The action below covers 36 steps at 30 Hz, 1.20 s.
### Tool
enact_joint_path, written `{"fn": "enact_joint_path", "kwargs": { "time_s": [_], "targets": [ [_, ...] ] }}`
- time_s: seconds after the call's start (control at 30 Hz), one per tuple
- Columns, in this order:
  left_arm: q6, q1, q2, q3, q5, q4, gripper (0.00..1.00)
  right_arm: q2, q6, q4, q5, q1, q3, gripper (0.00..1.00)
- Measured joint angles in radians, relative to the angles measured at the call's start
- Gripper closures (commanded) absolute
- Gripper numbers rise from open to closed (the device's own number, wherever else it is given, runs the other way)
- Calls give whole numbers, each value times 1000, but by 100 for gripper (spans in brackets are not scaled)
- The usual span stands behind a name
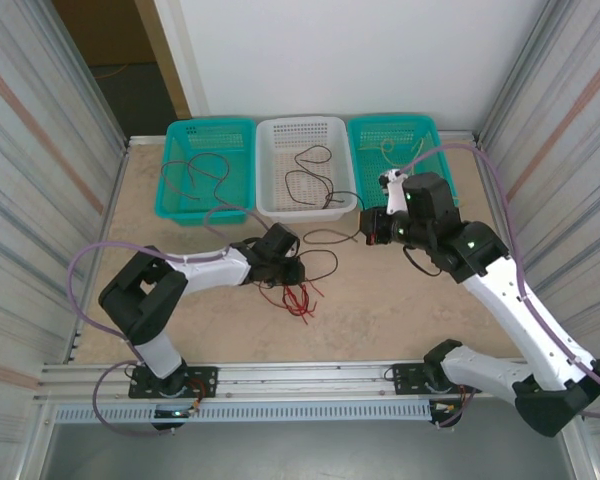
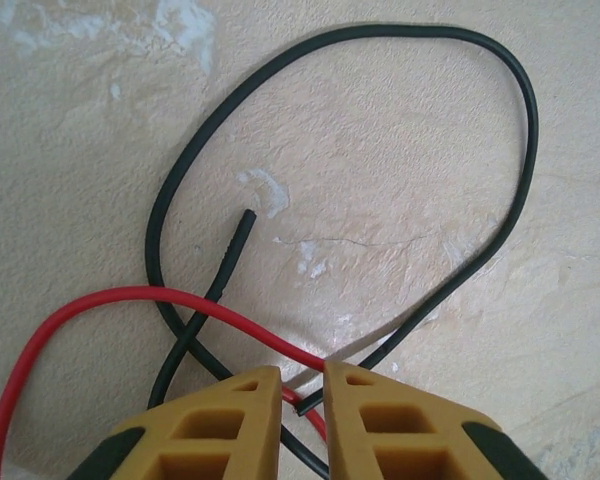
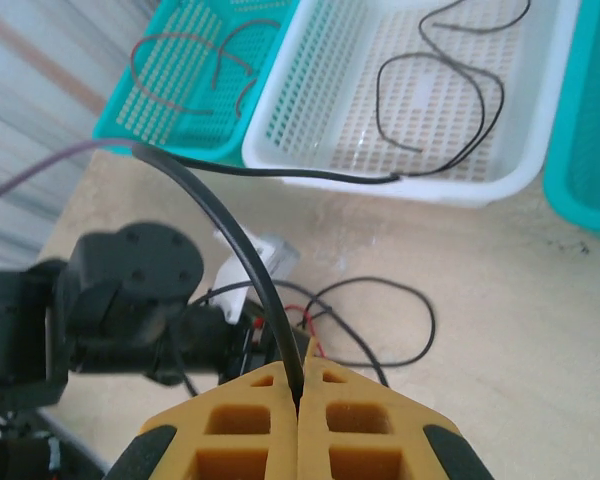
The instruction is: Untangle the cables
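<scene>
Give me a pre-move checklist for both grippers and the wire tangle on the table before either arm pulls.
1. Right gripper shut on the black cable arcing up from its fingers: ok.
2. Left gripper clamped: cannot tell; a narrow gap shows between its yellow fingers.
3. One strand alone between the left jaws: not ok; the thin red wire and the thin black looped wire both pass through.
4. Red and black wires apart: not ok; they cross just ahead of the left fingers.
5. Held cable clear of the white perforated plastic basket: not ok; it runs over the rim into the basket.
</scene>
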Motion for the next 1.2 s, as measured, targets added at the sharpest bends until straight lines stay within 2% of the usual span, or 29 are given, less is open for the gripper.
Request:
{"fn": "enact_joint_path", "kwargs": {
  "time_s": [0.17,0.23,0.37,0.53,0.73,0.97,1.0,1.1,1.13,1.2],
  "targets": [
    [-27,0,-150,-93,-9,-3,60,69,0,48,-8,-13,34,100],
    [-31,0,-244,-107,-29,-25,57,90,1,71,-14,-14,41,100],
    [-19,0,-436,-101,-79,-61,56,137,2,113,-39,-28,63,100],
    [26,-1,-576,-88,-132,-95,54,208,2,176,-63,-48,105,100],
    [56,-38,-606,-85,-210,-159,54,311,2,226,-84,-90,184,100],
    [66,-69,-598,-59,-246,-221,53,505,6,249,-66,-136,333,99],
    [66,-69,-599,-58,-250,-225,53,547,9,243,-58,-142,366,95],
    [66,-69,-599,-56,-252,-242,49,677,19,217,-42,-158,477,66],
    [65,-69,-599,-56,-252,-250,48,728,29,202,-40,-163,521,60],
    [64,-69,-603,-56,-252,-265,45,802,30,164,-32,-168,591,57]
  ]
}}
